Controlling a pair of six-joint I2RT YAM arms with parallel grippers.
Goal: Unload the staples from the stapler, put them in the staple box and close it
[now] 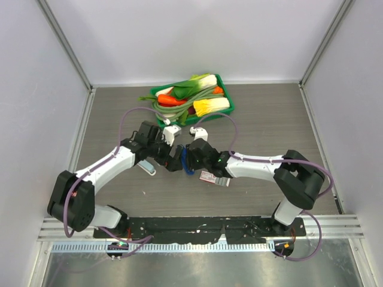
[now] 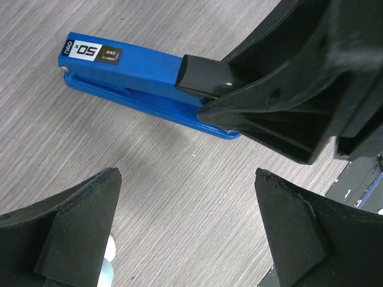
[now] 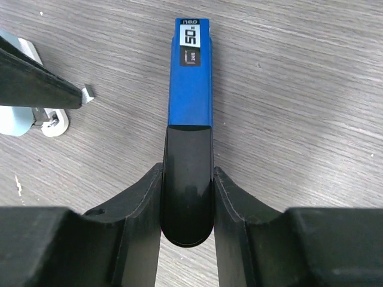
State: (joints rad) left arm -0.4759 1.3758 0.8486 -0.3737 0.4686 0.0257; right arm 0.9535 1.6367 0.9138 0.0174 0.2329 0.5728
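The dark blue stapler (image 3: pixel 192 72) lies closed and flat on the wood-grain table. My right gripper (image 3: pixel 187 173) is shut on its black rear end, one finger on each side. In the left wrist view the stapler (image 2: pixel 125 66) points up-left, with the right gripper's black fingers (image 2: pixel 287 101) clamped on its back. My left gripper (image 2: pixel 187 179) stands wide open just short of the stapler, with only bare table between its fingers. From above, the two grippers (image 1: pixel 169 160) (image 1: pixel 192 156) meet at the stapler (image 1: pixel 187 164) mid-table. The staples are in view under my right wrist.
A pale teal-and-white oblong thing (image 1: pixel 148 168) lies left of the stapler, by the left fingers. A small red-and-white box (image 1: pixel 209 177) lies under the right wrist. A green basket (image 1: pixel 228 95) of toy vegetables stands at the back. Walls enclose three sides.
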